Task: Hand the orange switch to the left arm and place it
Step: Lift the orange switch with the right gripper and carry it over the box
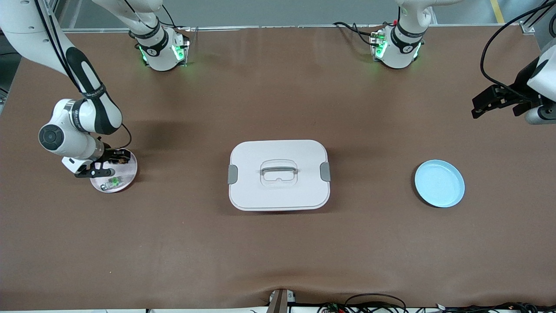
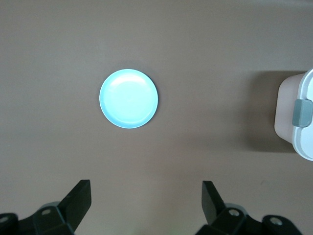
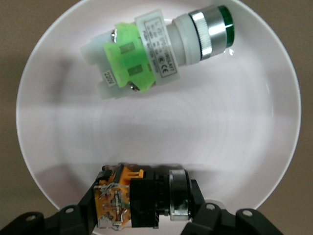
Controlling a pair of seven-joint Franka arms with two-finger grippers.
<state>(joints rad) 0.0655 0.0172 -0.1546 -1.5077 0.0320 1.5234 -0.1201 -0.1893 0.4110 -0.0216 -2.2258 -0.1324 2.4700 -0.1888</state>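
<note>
The orange switch (image 3: 137, 198), a small black block with an orange end and a metal ring, lies on the edge of a pale round plate (image 3: 205, 127) at the right arm's end of the table. My right gripper (image 3: 139, 208) is down on the plate, its fingers (image 3: 198, 198) pressed against both ends of the switch. In the front view the right gripper (image 1: 114, 159) covers most of the switch (image 1: 124, 159). My left gripper (image 1: 499, 103) hangs open and empty above the table at the left arm's end (image 2: 146, 196). The white box (image 1: 279, 174) stands mid-table.
A green-and-grey component (image 3: 156, 49) lies on the same pale plate (image 1: 127, 177), nearer the front camera than the switch (image 1: 111, 183). A light blue empty plate (image 1: 439, 183) sits between the box and the left arm's end; the left wrist view shows it (image 2: 128, 98) and a box corner (image 2: 293, 117).
</note>
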